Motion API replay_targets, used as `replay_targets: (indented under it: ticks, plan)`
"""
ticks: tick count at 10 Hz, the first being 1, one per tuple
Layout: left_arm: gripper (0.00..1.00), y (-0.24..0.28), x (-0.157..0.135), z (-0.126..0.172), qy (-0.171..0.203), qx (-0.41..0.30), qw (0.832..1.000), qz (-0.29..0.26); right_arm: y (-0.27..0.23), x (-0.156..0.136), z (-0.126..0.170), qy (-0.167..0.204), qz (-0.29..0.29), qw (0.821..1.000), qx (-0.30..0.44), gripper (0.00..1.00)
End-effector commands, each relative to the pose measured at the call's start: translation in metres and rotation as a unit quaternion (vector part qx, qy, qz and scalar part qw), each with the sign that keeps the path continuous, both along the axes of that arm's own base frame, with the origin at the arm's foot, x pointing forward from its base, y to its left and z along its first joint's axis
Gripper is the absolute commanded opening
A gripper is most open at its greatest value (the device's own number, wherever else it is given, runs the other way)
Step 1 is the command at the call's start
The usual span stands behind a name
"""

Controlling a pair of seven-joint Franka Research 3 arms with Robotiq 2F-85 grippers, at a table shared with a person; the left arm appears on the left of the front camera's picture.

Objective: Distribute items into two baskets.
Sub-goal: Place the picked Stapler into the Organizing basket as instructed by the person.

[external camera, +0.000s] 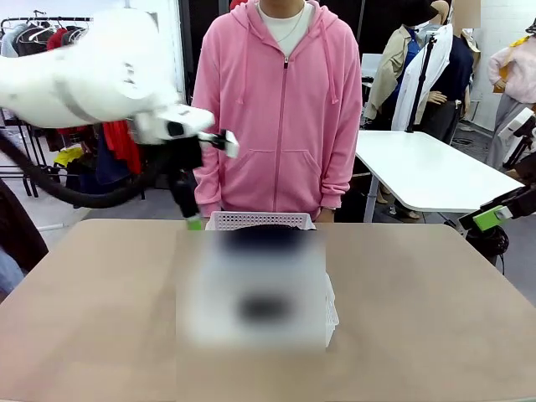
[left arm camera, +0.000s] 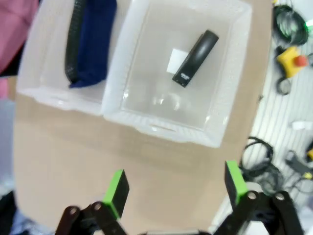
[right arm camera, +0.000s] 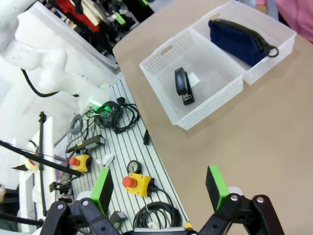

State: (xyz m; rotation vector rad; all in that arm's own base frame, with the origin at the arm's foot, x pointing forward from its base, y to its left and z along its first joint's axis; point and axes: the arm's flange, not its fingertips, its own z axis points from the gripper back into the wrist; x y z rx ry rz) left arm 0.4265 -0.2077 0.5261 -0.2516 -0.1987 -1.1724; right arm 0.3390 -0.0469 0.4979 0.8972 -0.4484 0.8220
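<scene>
Two white lattice baskets stand side by side on the tan table. The larger basket (left arm camera: 230, 73) (right arm camera: 161, 63) holds a small black stapler (left arm camera: 195, 58) (right arm camera: 182, 85). A dark navy zippered pouch (left arm camera: 93, 39) (right arm camera: 237, 39) lies in the smaller basket (left arm camera: 39, 58) (right arm camera: 283, 34), whose rim (external camera: 260, 220) shows in front of the person. My left gripper (left arm camera: 176, 185) (external camera: 191, 219) hangs open and empty above the table beside the baskets. Off the table's right side, my right gripper (right arm camera: 159, 188) (external camera: 494, 216) is open and empty.
A person in a pink hoodie (external camera: 285, 109) stands at the far edge, right behind the baskets. Beside the table, a ribbed platform carries cables and a yellow emergency-stop box (right arm camera: 137, 183) (left arm camera: 291, 61). A white table (external camera: 427, 172) stands at the back right.
</scene>
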Motion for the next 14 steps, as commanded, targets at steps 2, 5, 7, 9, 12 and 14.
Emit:
replay_targets:
  ticks: [2,5,7,9,12,14]
  plan:
    - [1.0,0.092,-0.043,-0.004,0.005,-0.102,0.991,0.086,0.001,-0.001,0.001,0.001,0.001,1.0,-0.002,1.0]
    - [1.0,0.198,-0.07,-0.01,0.001,-0.219,0.957,0.192,0.001,-0.001,0.001,0.001,0.001,1.0,-0.002,1.0]
    - [1.0,0.246,-0.074,-0.007,0.003,-0.28,0.933,0.226,0.001,-0.001,0.001,0.001,0.001,1.0,-0.002,1.0]
    - [1.0,0.27,-0.063,-0.005,0.012,-0.325,0.918,0.226,0.001,-0.001,0.001,0.001,0.001,1.0,-0.002,1.0]
    - [1.0,0.264,-0.044,0.01,0.004,-0.349,0.915,0.205,0.001,-0.001,0.001,0.001,0.001,1.0,-0.002,1.0]
    - [1.0,0.27,-0.042,0.018,-0.005,-0.365,0.908,0.207,0.001,-0.001,0.001,0.001,0.001,1.0,-0.002,1.0]
